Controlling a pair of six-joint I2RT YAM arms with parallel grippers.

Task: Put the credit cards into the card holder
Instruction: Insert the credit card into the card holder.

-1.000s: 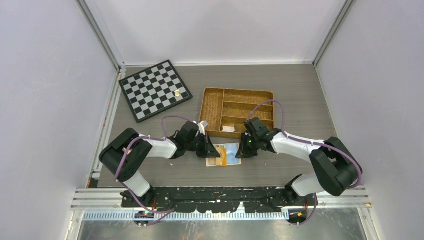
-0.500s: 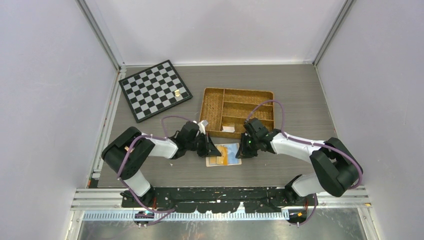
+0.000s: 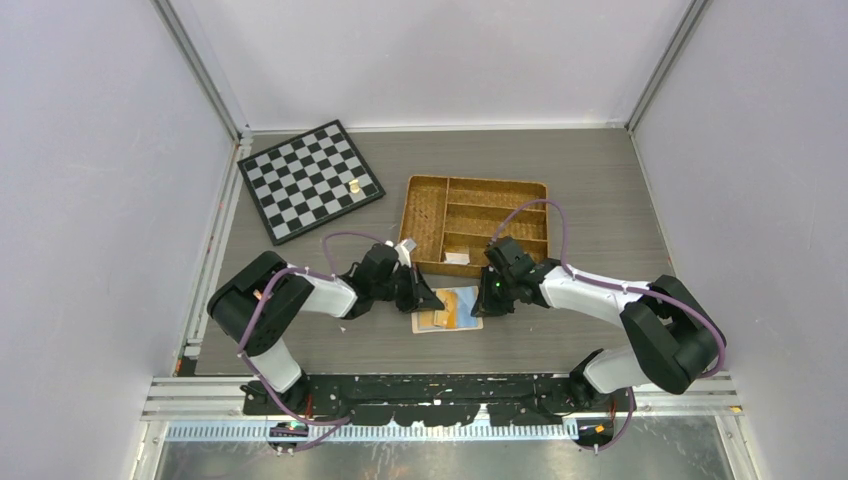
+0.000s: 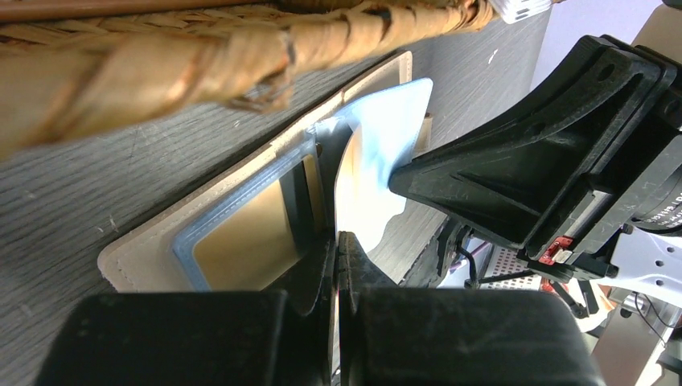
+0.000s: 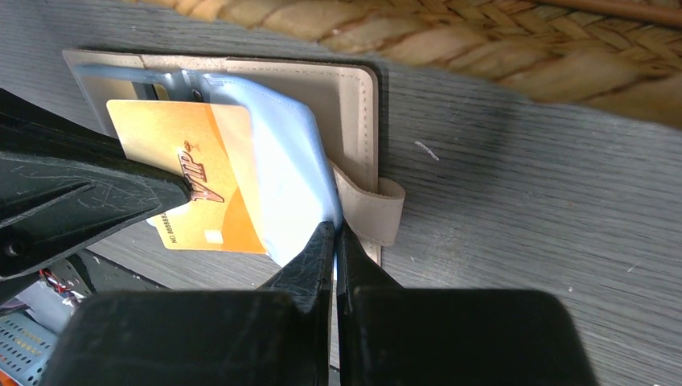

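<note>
Holder (image 5: 350,88) lies open on desk (image 5: 523,201), just in front of tray (image 5: 482,56), between both arms. Left fingers (image 4: 363,273) are pinched tight on the edge of the orange card (image 5: 189,189), which sits partly under the pale blue sleeve (image 5: 281,169). Right fingers (image 5: 306,265) are clamped on the sleeve's free corner, holding it raised off the holder. Snap tab (image 5: 378,213) sticks out beside them.

Soft, even light leaves the top view bright and sharp with only faint shadows on the worktop (image 3: 600,200), while both wrist views blur the nearby wicker tray (image 4: 201,56) at their upper edge.
</note>
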